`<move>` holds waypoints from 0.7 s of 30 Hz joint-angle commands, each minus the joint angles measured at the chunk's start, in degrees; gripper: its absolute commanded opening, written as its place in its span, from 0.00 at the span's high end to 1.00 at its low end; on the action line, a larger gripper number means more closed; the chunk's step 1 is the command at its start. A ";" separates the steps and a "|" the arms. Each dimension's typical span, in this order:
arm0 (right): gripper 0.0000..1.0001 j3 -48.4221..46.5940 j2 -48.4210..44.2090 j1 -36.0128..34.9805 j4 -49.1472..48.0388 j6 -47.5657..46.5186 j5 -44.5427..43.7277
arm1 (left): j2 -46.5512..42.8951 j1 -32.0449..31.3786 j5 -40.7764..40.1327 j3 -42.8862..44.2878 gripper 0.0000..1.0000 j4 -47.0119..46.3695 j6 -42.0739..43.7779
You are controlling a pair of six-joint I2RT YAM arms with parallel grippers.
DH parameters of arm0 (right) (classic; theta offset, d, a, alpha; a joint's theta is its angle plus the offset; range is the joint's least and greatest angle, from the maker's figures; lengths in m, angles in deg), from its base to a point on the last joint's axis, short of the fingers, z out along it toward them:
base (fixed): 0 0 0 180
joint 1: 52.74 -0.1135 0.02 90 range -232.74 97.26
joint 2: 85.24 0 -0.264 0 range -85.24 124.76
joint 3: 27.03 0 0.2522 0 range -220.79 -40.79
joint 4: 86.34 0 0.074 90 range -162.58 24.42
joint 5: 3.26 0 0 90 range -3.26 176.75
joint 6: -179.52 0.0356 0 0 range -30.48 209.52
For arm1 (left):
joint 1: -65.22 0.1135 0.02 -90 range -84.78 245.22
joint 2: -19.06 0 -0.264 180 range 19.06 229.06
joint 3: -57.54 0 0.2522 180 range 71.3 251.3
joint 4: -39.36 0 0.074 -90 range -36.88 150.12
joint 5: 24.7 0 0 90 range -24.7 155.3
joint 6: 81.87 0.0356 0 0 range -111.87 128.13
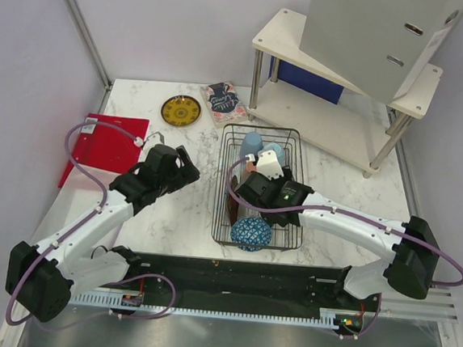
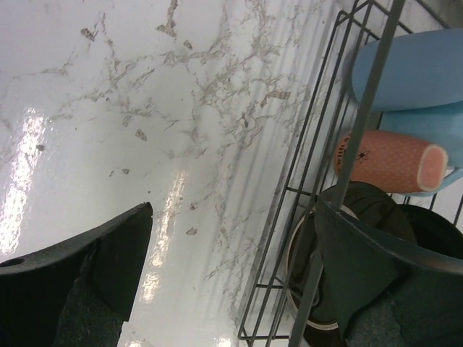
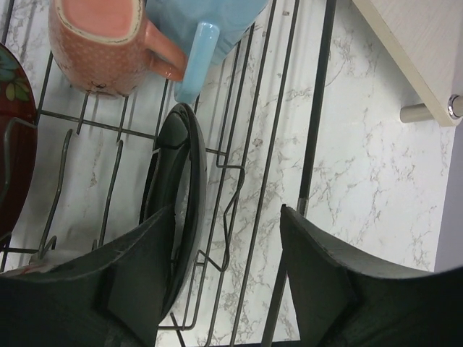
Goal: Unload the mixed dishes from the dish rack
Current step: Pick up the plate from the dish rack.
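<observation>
Right hand (image 3: 224, 217) hung half open and empty at the black plate (image 3: 184, 188), which stood by the rack's (image 3: 312, 108) right edge. I feared a finger snagging the side wire and dragging the rack. Left hand (image 2: 231, 210) gaped empty over the worktop (image 2: 108, 108).

left arm (image 1: 89, 226) stretched far and right, left gripper (image 2: 231, 210) jaws wide apart. right arm (image 1: 349, 220) bent leftward, right gripper (image 3: 226, 210) tilted down, jaws parted.

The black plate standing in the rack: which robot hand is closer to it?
Right. The right hand is over the dish rack, with the black plate right next to it. The left hand is outside the rack, over the table.
</observation>
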 commanded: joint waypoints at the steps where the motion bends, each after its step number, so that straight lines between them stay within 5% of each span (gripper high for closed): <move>1: 0.35 -0.51 1.26 -0.27 0.09 1.04 -0.06 | -0.42 -0.12 -1.23 -2.01 0.01 -1.47 -1.82; 12: 0.60 0.28 5.48 -1.05 -0.79 1.84 1.69 | -0.60 -0.12 0.26 -4.04 0.02 -2.70 -2.61; 17: 0.86 -0.51 5.92 -1.41 -0.71 2.01 1.26 | -0.77 -0.12 0.53 -4.74 0.02 -2.87 -2.70; 21: 0.94 -3.40 5.92 -2.11 1.05 1.92 0.12 | -0.86 -0.12 0.44 -4.92 0.02 -2.96 -2.70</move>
